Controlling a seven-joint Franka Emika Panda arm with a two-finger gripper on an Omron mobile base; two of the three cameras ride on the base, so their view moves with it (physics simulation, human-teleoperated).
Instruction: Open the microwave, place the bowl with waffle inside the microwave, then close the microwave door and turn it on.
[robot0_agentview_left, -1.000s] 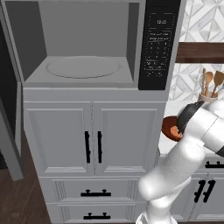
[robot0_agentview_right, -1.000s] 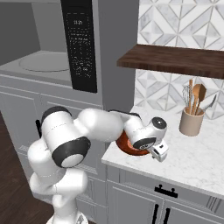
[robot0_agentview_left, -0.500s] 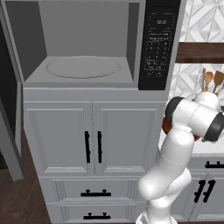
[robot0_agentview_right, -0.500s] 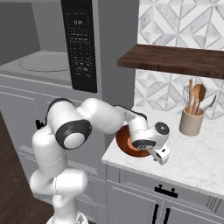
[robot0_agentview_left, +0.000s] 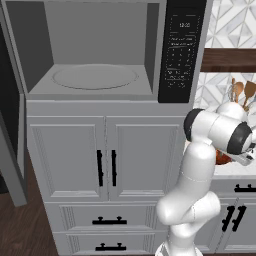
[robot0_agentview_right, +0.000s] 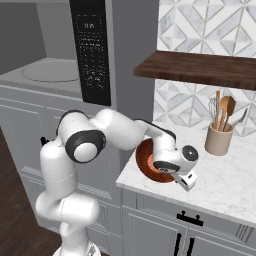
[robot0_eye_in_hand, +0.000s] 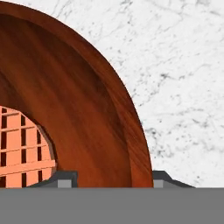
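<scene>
Bowl (robot0_eye_in_hand: 87, 109) glossy, wood-grained; waffle (robot0_eye_in_hand: 22, 148) gridded; counter (robot0_eye_in_hand: 183, 87) polished marble.

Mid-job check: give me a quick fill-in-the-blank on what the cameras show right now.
1. The microwave door stands ____.
2. The turntable inside the microwave carries ____.
3. The gripper has one of its fingers on each side of the rim of the ____.
4. The utensil cup stands on the ____.

Missing words: open; nothing; bowl; counter

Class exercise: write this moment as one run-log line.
microwave door: open | bowl with waffle: on counter | gripper: jaws straddling bowl rim, grip unconfirmed | phase: grasping bowl
</scene>
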